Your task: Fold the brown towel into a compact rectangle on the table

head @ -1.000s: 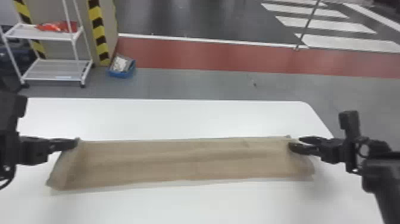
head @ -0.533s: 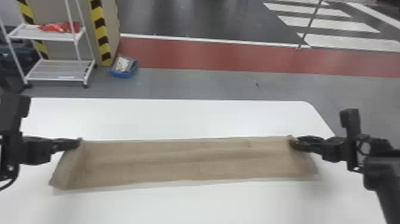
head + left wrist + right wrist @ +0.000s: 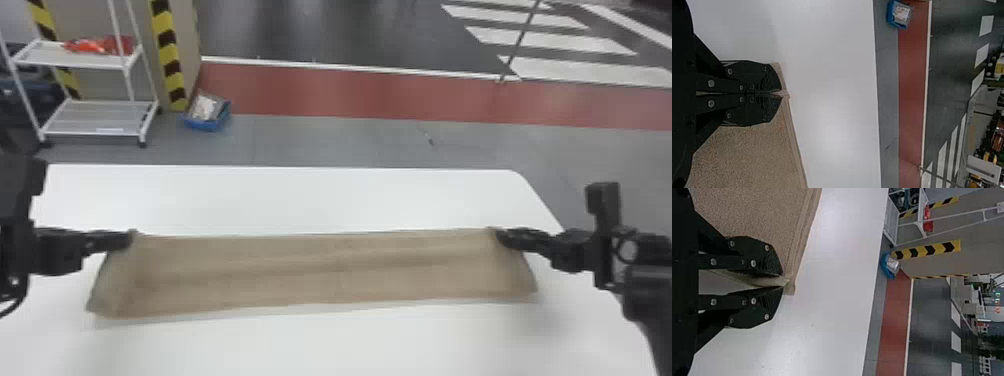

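Drawn closer together since a second ago, the fingers of the right gripper [image 3: 500, 236] are now narrowly parted, the brown towel's [image 3: 320, 272] far right corner pinched between them. At the left gripper [image 3: 130, 241], the jaws are pressed nearly flush, and the far left corner is held. Between the two, the towel is stretched as a long strip across the white table [image 3: 300, 200], beyond which a blue bin [image 3: 205, 123] is seen on the floor.

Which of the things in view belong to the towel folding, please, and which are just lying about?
Part of the job:
- brown towel, in a long strip
- white table under it
- left gripper and right gripper, holding its far corners

Just lying about:
- white rack
- red-orange item on its upper shelf
- blue bin beside it
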